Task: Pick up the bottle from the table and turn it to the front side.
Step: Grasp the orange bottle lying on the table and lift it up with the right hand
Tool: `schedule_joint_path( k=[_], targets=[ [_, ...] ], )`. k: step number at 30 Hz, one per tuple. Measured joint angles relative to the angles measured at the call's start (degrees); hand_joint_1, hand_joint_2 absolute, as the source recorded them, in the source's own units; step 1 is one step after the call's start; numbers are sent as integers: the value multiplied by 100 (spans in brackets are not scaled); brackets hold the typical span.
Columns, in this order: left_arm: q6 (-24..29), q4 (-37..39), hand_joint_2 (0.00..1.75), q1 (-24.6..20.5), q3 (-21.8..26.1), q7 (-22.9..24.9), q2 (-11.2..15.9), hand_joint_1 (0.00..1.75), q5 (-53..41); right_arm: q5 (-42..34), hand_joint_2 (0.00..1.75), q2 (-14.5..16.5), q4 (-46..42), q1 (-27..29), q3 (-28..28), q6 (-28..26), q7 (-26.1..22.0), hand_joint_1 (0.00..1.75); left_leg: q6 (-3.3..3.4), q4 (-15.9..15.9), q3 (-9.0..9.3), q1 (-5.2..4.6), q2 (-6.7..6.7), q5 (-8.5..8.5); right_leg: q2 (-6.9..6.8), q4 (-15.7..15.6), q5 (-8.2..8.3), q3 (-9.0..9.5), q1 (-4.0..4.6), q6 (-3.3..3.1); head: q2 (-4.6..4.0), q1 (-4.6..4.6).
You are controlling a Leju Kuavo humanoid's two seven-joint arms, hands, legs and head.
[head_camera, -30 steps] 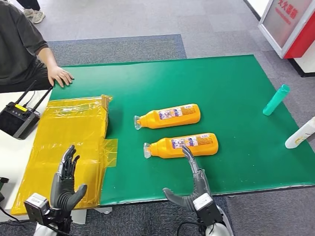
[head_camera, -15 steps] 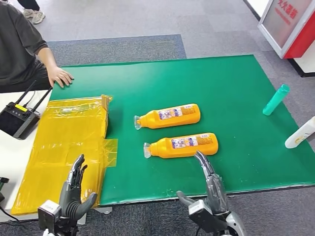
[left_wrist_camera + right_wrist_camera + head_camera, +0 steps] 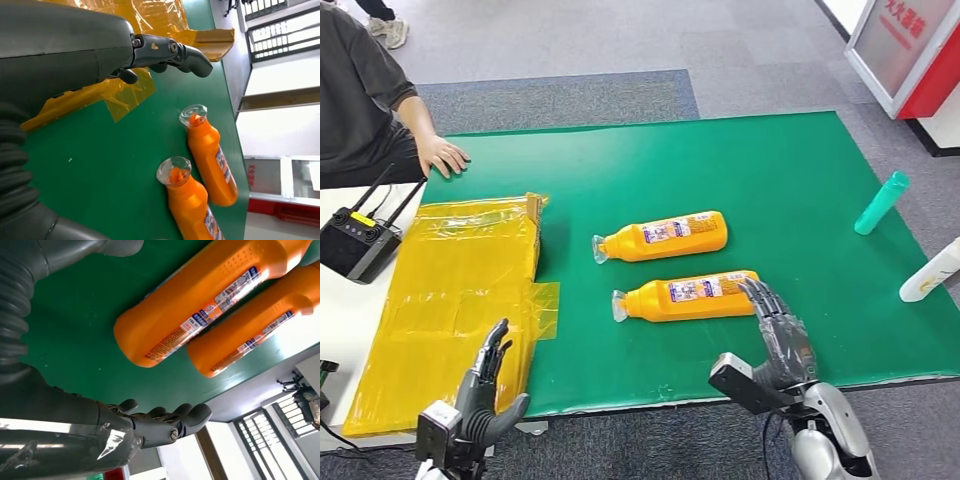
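Open right robot hand [image 3: 779, 335] beside bottle [image 3: 687, 296]

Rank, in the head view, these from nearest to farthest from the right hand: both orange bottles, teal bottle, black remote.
From the right hand:
1. Nearer orange bottle, at its fingertips.
2. Farther orange bottle, just beyond.
3. Teal bottle, far right.
4. Black remote, far left.

Both hands, the left hand [image 3: 482, 400] and the right hand [image 3: 782, 340], had dark grey fingers, silver screws, grey ribbed wrist covers and boxy wrist cameras.
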Motion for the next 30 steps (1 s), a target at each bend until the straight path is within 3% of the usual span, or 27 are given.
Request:
schedule_joint_path(
  k=[5,10,19,24,30],
  targets=[
    [-9,48,175,-21,4,0,0,0,-33,146,175,-79,64,-171,1,242,233,0,0,0,-3,0,0,-1,1,0,-1,-1,0,-1,0,-1],
    [-14,85,175,-107,-3,0,7,0,-56,263,175,-220,468,-910,33,799,620,0,6,0,-3,-1,1,7,1,0,7,0,0,5,0,0],
    [57,232,175,-310,-65,0,61,0,2,355,175,-327,2023,-2474,431,1386,857,0,12,0,-4,-4,0,27,0,0,24,-1,-2,11,0,-1],
    [91,293,175,-357,-117,0,92,0,19,341,175,-328,2594,-2914,601,1509,894,0,12,0,-6,-4,-1,27,0,0,24,-2,-2,11,0,-1],
    [173,367,175,-415,-169,0,143,0,85,48,175,-328,3480,-3419,815,2094,872,0,11,0,-7,-4,0,27,0,0,25,-3,-2,11,0,0]
  ],
)
